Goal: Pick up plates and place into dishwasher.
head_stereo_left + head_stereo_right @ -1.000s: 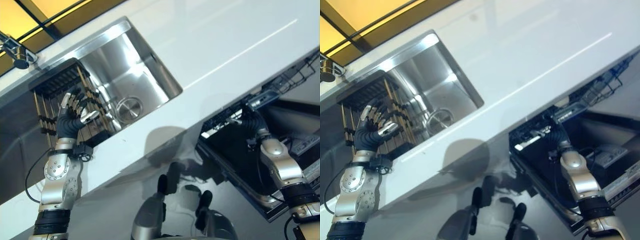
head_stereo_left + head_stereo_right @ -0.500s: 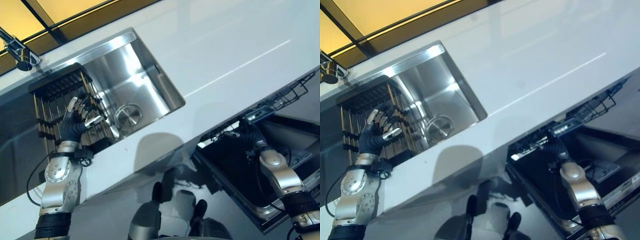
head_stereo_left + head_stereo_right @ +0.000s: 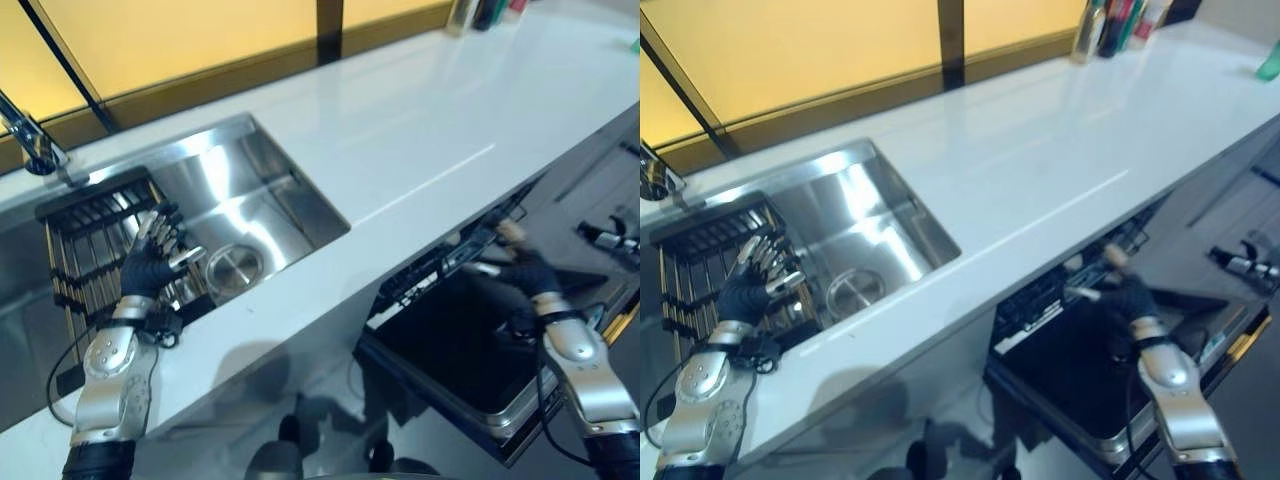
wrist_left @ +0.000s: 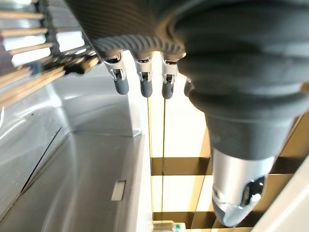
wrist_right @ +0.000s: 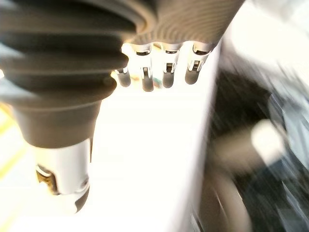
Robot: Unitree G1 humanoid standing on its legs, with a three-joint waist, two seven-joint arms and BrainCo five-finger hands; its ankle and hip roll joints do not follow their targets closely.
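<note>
A white tabletop (image 3: 420,130) is seen running from lower left to upper right, with a steel sink (image 3: 255,195) set into it at left of the frame. A dark rack (image 3: 85,245) with wooden pegs sits in the sink's left part, and a round drain (image 3: 232,268) lies beside it. The left robot hand (image 3: 150,262) is held over the rack's right edge with its fingers spread and straight, holding nothing. At lower right, below the tabletop's edge, the dishwasher (image 3: 470,340) stands open, its dark door lowered and a wire basket (image 3: 450,262) showing under the tabletop. The right robot hand (image 3: 520,268) is held over the open door, fingers relaxed and apart, empty. No plate can be made out in the rack. Bottles (image 3: 1120,20) stand at the upper right.
</note>
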